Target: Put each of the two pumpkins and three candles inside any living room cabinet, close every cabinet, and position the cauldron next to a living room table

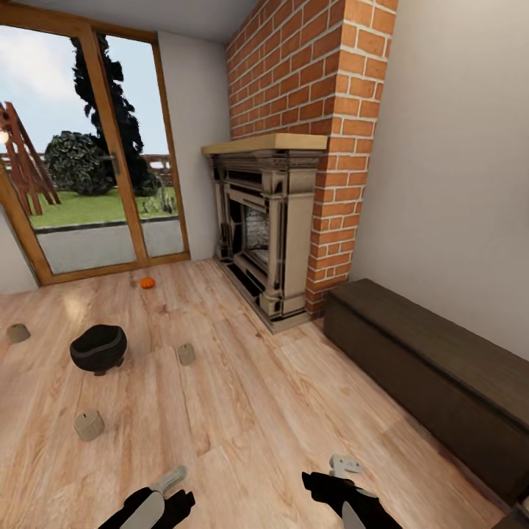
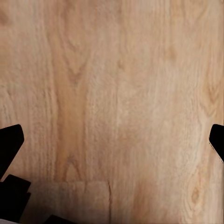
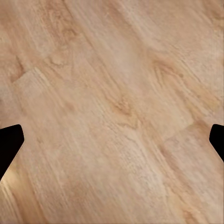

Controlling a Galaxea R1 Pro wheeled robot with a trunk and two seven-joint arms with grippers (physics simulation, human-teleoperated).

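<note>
- Pumpkin: one small orange pumpkin sits on the wooden floor near the glass patio door, well away from the robot. It appears to rest on its base; the stem is too small to make out, so its pointing cannot be told.
- Candles: three squat greyish cylinders stand scattered on the floor, one far to the left, one nearest the robot, and one toward the middle of the room. Each seems to stand upright, its short axis vertical.
- Cauldron: the black pot stands on the floor among the three candles, mouth facing up, apart from each of them.
- Cabinet: the long, low dark-brown unit runs along the right wall beside the brick fireplace, its long axis following that wall. Its fronts look shut from here.
- Left end effector: low over bare floor, jaws spread wide in the wrist view, holding nothing.
- Right end effector: likewise low over bare planks, jaws apart and empty.
- Judgement: both arms look tucked in a carry posture, suited to driving, not reaching. Nothing is stowed yet, so the task seems near its start; the nearest candle would be the readiest first pick.
</note>
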